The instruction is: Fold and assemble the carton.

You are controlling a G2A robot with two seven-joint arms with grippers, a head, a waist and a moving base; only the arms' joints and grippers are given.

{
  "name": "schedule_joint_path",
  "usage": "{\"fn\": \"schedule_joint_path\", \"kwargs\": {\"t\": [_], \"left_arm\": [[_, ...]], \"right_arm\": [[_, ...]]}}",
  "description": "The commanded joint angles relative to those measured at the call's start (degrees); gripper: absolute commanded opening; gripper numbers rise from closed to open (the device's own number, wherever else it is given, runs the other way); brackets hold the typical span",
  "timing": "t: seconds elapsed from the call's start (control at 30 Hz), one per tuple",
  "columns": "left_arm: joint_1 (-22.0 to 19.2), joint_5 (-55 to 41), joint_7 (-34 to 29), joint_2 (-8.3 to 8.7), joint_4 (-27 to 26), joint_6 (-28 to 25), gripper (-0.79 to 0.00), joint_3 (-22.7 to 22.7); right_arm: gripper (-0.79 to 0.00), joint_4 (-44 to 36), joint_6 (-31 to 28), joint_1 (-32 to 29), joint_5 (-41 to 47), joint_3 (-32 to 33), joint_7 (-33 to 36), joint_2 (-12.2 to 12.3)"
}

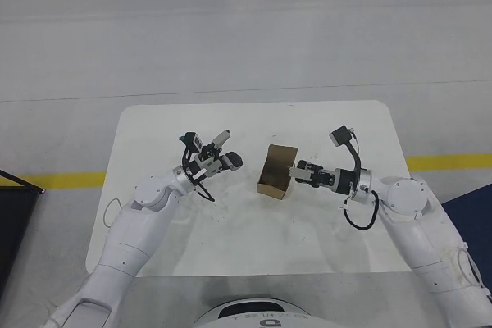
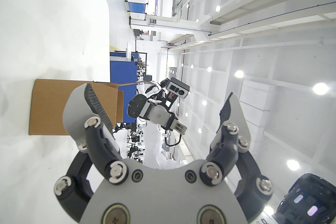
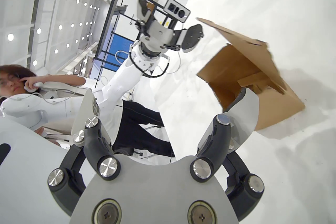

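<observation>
Matt brown cardboard carton (image 1: 277, 170), smooth matt white table (image 1: 328, 131), left hand (image 2: 158, 93) with ribbed black pads (image 2: 98, 107), shiny metal bolts (image 2: 116, 172)

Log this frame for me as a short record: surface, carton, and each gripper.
surface: white table
carton: brown, partly erected, one end open with a flap sticking out, standing near the table's middle
left gripper: jaws open, empty, apart from the carton
right gripper: jaws open, at the carton's open side; contact unclear
</observation>
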Motion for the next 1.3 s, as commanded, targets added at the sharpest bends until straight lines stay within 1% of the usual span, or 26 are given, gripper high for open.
{"fn": "schedule_joint_path", "kwargs": {"t": [0.0,0.1,0.17,0.7,0.73,0.8,0.83,0.87,0.97,1.07,1.17,1.27], "left_arm": [[0.0,0.0,0.0,0.0,0.0,0.0,0.0,0.0],[0.0,0.0,0.0,0.0,0.0,0.0,0.0,0.0],[0.0,0.0,0.0,0.0,0.0,0.0,0.0,0.0],[0.2,0.21,0.55,0.03,0.27,0.1,0.0,-0.13],[0.17,1.13,0.81,0.14,0.66,0.27,0.0,-0.34],[-0.26,0.12,-1.68,0.34,1.87,1.46,0.0,-1.02],[-1.13,1.47,-2.42,0.58,3.08,1.83,0.0,-1.56],[-1.91,3.25,-2.76,0.75,4.07,1.97,0.0,-1.73],[-3.52,4.67,-3.81,0.89,5.37,1.56,0.0,-1.97],[-4.31,6.16,-3.22,0.92,5.42,-0.04,0.0,-1.98],[-4.3,6.37,-2.53,0.85,5.26,-1.02,0.0,-1.88],[-3.84,7.23,-1.71,0.92,5.45,-1.97,0.0,-2.03]], "right_arm": [[0.0,-2.85,0.19,-0.35,-2.8,0.01,-0.81,0.07],[0.0,-6.24,0.69,-0.51,-6.4,-0.85,-2.91,-0.01],[0.0,-6.98,1.3,-0.31,-7.65,-1.5,-4.52,-0.14],[0.0,-7.43,0.97,-0.23,-8.49,-1.8,-4.33,-0.14],[0.0,-8.49,-0.82,0.38,-11.06,-2.87,-2.07,-0.07],[0.0,-9.74,-6.31,2.0,-14.57,-5.27,2.69,0.02],[0.0,-9.67,-8.78,2.73,-15.53,-6.47,4.72,0.03],[0.0,-9.06,-9.74,3.47,-16.54,-7.26,5.79,0.03],[0.0,-8.36,-10.62,5.54,-20.36,-10.29,6.43,-0.28],[0.0,-7.94,-9.89,7.81,-28.85,-13.24,5.44,-0.69],[0.0,-7.24,-6.57,9.49,-36.8,-16.32,2.58,-1.32],[0.0,-7.03,-4.32,11.18,-43.0,-19.75,2.39,-1.9]]}}
